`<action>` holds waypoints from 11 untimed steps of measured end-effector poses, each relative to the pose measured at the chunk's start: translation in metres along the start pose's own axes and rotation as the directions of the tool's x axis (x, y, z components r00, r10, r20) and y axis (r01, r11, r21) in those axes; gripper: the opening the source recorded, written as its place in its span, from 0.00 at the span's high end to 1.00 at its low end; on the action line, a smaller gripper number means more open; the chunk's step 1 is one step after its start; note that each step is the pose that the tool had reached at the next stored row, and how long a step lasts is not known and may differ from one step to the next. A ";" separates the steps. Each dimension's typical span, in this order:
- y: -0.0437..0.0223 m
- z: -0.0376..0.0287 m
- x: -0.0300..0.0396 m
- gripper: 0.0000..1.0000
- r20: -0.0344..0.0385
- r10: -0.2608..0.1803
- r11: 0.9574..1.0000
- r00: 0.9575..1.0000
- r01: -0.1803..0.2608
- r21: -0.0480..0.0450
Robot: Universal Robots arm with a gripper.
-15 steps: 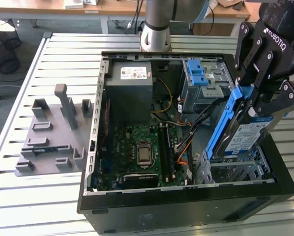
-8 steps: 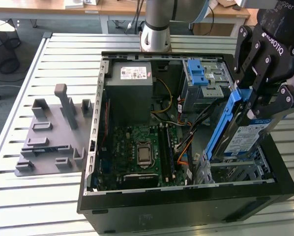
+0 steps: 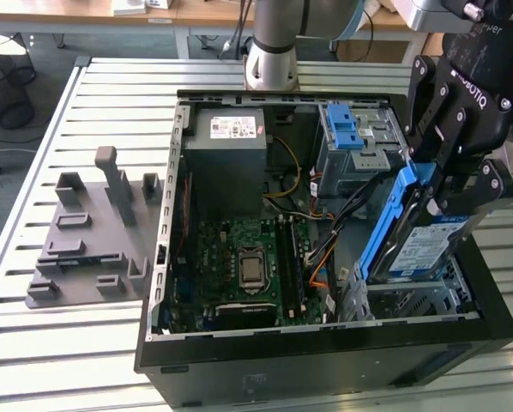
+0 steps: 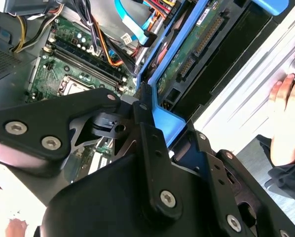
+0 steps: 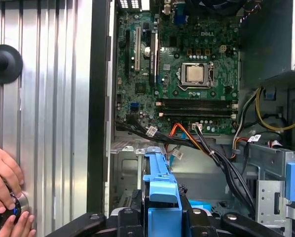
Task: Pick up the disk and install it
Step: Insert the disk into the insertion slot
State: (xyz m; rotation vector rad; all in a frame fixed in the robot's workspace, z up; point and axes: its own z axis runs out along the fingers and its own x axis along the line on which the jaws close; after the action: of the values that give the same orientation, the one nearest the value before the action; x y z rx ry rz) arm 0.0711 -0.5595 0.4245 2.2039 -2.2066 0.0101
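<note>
Your claw (image 3: 441, 189) is clamped on the disk (image 3: 428, 245), holding it tilted above the drive cage (image 3: 419, 300) in the open computer case (image 3: 325, 365).

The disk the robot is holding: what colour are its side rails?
Blue. The side rails frame the disk, clearest in the exterior view.

In the exterior view the computer case (image 3: 325, 365) lies on the counter (image 3: 33, 343), with a moulded tray (image 3: 85, 249) on the counter at its nine o'clock and the arm's base (image 3: 274, 51) at its twelve. Inside the case, the power-supply box (image 3: 226, 163) sits at eleven o'clock, the circuit board (image 3: 239, 257) at seven, the drive cage (image 3: 355, 142) at one. The disk (image 3: 424, 245), gripped in the pincer (image 3: 437, 184), leans over the bay (image 3: 411, 300) at four o'clock.
</note>
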 end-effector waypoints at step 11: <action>0.0000 0.0021 0.0000 0.64 0.000 0.002 1.000 1.000 -0.002 0.000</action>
State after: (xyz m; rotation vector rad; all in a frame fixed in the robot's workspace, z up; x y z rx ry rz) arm 0.0711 -0.5595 0.4224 2.2022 -2.2083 0.0100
